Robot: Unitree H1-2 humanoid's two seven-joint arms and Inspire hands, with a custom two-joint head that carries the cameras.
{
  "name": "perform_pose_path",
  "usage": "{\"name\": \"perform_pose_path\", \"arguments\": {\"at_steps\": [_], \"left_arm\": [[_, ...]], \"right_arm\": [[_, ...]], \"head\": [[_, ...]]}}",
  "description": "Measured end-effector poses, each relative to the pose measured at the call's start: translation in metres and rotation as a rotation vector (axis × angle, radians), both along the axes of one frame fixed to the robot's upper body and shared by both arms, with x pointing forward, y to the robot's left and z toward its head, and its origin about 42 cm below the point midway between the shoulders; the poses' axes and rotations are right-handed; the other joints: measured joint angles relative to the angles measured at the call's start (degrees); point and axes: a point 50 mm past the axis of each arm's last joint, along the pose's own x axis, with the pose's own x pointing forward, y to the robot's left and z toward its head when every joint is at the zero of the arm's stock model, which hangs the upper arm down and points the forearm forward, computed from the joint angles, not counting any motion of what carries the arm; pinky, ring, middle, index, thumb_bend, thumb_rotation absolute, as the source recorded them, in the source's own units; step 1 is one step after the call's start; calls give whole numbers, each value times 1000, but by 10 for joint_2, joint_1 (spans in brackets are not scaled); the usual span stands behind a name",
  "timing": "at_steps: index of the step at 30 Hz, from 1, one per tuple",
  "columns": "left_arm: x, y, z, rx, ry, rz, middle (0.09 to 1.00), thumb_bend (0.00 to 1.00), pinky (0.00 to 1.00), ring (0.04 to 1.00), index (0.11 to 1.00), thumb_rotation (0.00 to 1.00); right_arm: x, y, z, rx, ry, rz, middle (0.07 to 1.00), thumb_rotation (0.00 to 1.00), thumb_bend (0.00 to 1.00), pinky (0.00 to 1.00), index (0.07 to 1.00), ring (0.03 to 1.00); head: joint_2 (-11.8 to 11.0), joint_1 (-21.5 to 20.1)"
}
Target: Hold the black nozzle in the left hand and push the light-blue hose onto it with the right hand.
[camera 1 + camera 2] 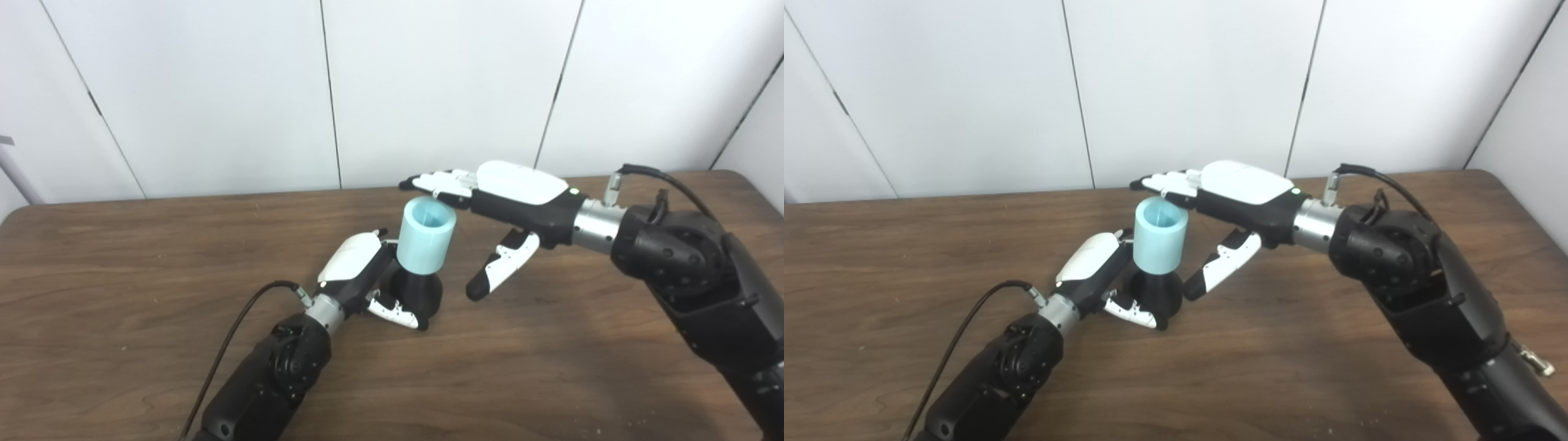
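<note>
A black cone-shaped nozzle (418,293) stands on the wooden table (122,257), and my left hand (361,269) is shut on its base, thumb curled across the front. A short light-blue hose (425,236) sits upright on the nozzle's top, its open end facing up. My right hand (508,202) hovers just right of and behind the hose, open, fingers stretched flat past the hose's far rim and thumb hanging down to its right. It does not hold the hose.
A black cable (233,343) runs along my left forearm. White wall panels (429,86) stand behind the table's far edge. The table's right corner (741,177) lies close to my right arm.
</note>
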Motion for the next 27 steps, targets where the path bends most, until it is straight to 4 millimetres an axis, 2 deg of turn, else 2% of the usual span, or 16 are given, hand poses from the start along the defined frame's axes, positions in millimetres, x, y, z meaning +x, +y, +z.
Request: {"name": "perform_pose_path", "arguments": {"at_steps": [27], "left_arm": [[0, 0, 0, -1, 2, 2, 484, 525, 1000, 653, 488, 0]], "right_arm": [[-3, 18, -13, -55, -3, 51, 1000, 951, 887, 1000, 1000, 1000]], "head": [[4, 4]]}}
